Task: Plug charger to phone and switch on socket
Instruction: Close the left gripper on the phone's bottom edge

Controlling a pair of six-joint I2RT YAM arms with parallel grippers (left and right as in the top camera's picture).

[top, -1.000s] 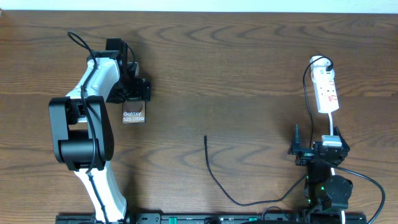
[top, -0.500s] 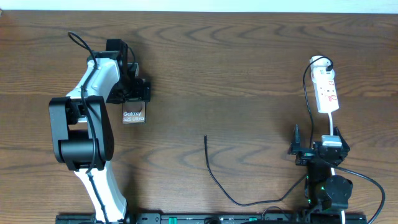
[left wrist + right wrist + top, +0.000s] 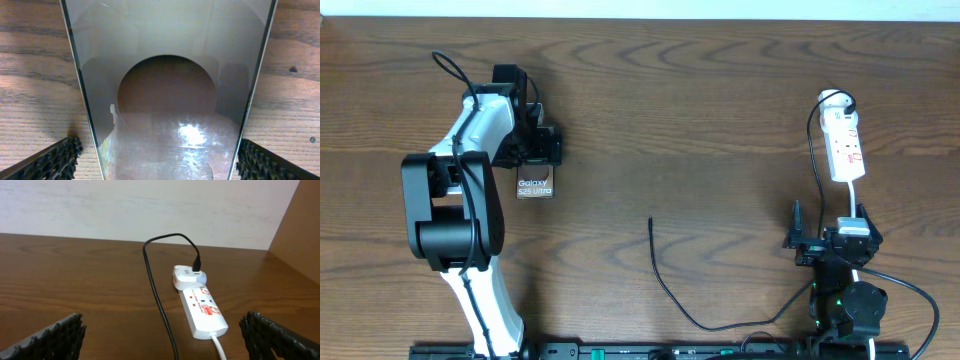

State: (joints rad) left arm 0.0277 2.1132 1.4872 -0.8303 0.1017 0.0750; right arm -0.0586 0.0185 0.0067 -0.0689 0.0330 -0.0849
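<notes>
The white power strip point(image 3: 844, 148) lies ahead of the right gripper point(image 3: 828, 225), whose fingers are spread and empty. The Galaxy phone point(image 3: 534, 186) lies flat between the left gripper's point(image 3: 537, 158) open fingers. The black charger cable point(image 3: 660, 275) runs from the charger on the power strip, its other end loose, well apart from the phone, and plugging and switching are not yet done.

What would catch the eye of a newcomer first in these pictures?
The flat dark-framed smartphone lies on the left of the brown wooden table, with the left gripper straddling its far end. Next come the thin black charger cable, its tip free in the middle, and the narrow white power strip at far right.
</notes>
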